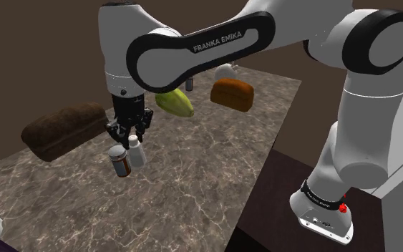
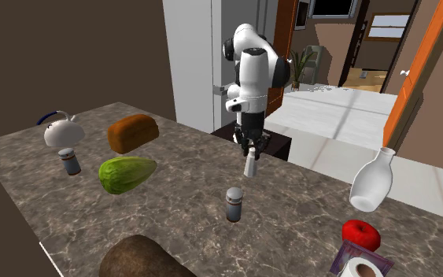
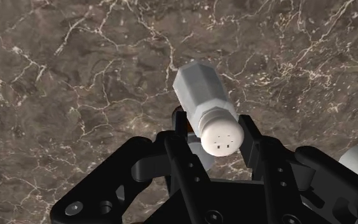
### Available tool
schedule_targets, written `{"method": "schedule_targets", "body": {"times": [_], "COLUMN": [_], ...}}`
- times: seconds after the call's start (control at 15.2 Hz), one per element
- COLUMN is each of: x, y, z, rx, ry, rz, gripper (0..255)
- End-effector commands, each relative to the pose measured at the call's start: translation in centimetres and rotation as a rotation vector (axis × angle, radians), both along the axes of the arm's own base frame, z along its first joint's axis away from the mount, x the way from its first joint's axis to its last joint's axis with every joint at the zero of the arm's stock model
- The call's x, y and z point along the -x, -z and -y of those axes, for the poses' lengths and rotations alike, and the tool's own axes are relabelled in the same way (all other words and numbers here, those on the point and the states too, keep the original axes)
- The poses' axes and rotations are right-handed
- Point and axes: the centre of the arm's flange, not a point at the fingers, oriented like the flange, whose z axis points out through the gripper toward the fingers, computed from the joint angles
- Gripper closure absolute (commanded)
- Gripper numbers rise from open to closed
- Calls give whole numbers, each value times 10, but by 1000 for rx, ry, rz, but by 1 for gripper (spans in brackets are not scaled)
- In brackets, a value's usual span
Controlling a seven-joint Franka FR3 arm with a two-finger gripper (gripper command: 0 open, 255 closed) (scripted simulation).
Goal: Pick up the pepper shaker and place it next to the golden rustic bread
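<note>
Marble counter (image 1: 192, 193) backed by brown walls in the shoulder view, with the white shaker (image 1: 136, 153) directly under the gripper (image 1: 131, 138); in the second exterior view it is well apart from the bread (image 2: 132, 131); in the wrist view narrowly parted fingers (image 3: 252, 143) clasp its cap.

Arm (image 1: 192, 50): white shells, black joint bands; you can read "FRANKA EMIKA" in white on one black band. Base collar (image 1: 320, 197) black, small white marks, red dot (image 1: 343, 207) beside it. Gripper (image 1: 130, 134) all black; wrist view shows you round screw holes (image 3: 74, 207) in body.
</note>
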Motion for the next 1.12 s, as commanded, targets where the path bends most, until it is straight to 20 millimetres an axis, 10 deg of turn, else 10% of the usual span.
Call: {"method": "schedule_targets", "body": {"times": [0.0, 1.06], "x": [0, 0], "y": [-11, -95], "z": [0, 0], "rx": [0, 0], "ry": [0, 0], "rz": [0, 0], "gripper": [255, 255]}}
